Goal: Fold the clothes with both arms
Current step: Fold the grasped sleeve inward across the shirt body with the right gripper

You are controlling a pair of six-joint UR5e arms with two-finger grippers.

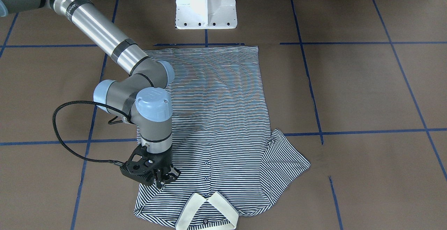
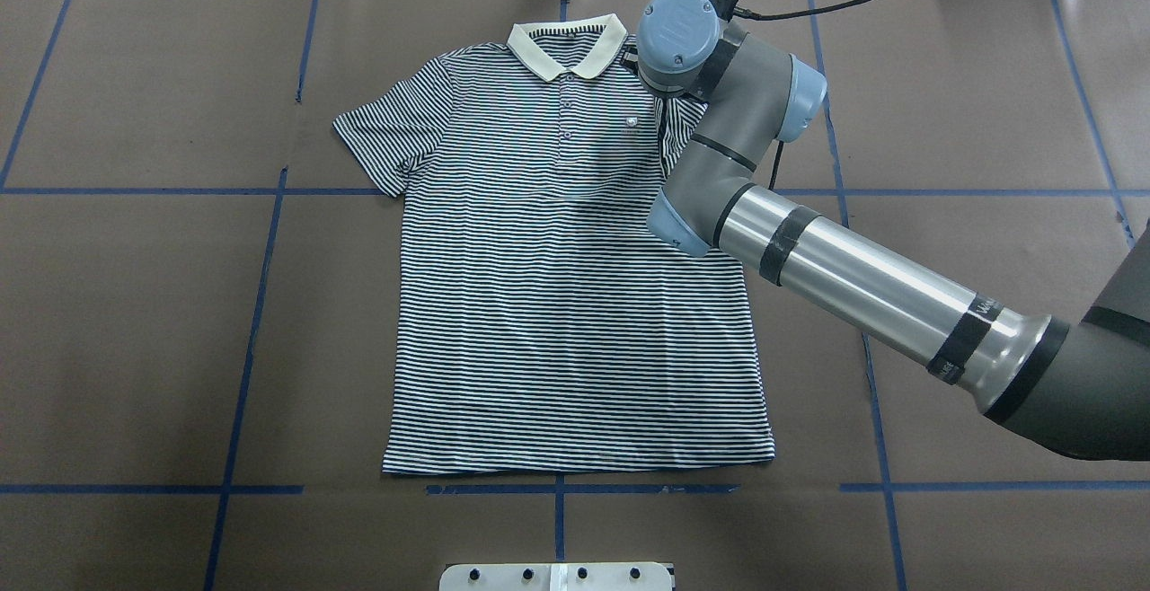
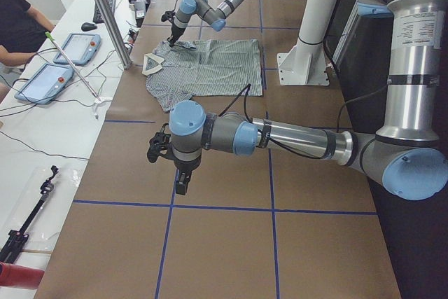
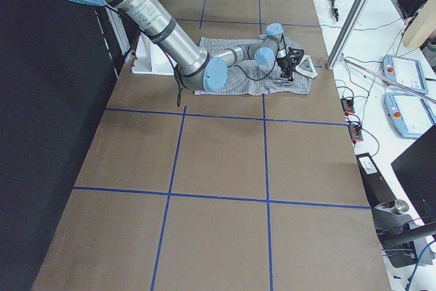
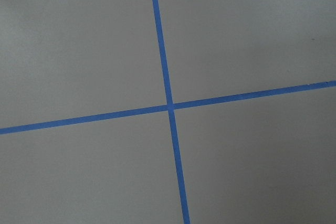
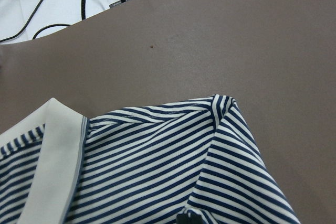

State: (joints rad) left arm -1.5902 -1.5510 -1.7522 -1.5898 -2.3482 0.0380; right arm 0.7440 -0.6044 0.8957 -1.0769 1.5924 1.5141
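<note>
Polo shirt (image 2: 557,304) was laid flat, front up, midway along the counter (image 2: 135,348). The cream collar (image 2: 528,50) was turned toward the far edge on the operators' side. The hem was turned toward the robot-side edge, just short of the white pedestal (image 1: 206,6). The button placket (image 1: 206,163) and chest patch (image 2: 632,122) were left exposed. The left sleeve (image 2: 386,137) was spread flat toward the counter's left end. The sleeve on the robot's right was seen turned in over the body, with a folded corner at that shoulder in the right wrist view.

The right arm (image 2: 853,277) was reached in from the right end, across the shirt's right side. The right end effector (image 1: 164,180) was pointed down at the folded shoulder, beside the collar and near the far edge. Its fingers were seen drawn together and pinched onto the striped fabric. One dark fingertip (image 6: 189,217) was seen touching the cloth at the bottom of the wrist view.

The left arm (image 3: 294,138) was held out over bare counter toward the left end, well apart from the shirt. The left end effector (image 3: 180,185) was hung pointing down over a crossing of blue tape lines (image 5: 168,106). It was caught only in the side view, and it was open. Nothing was seen in it.
</note>
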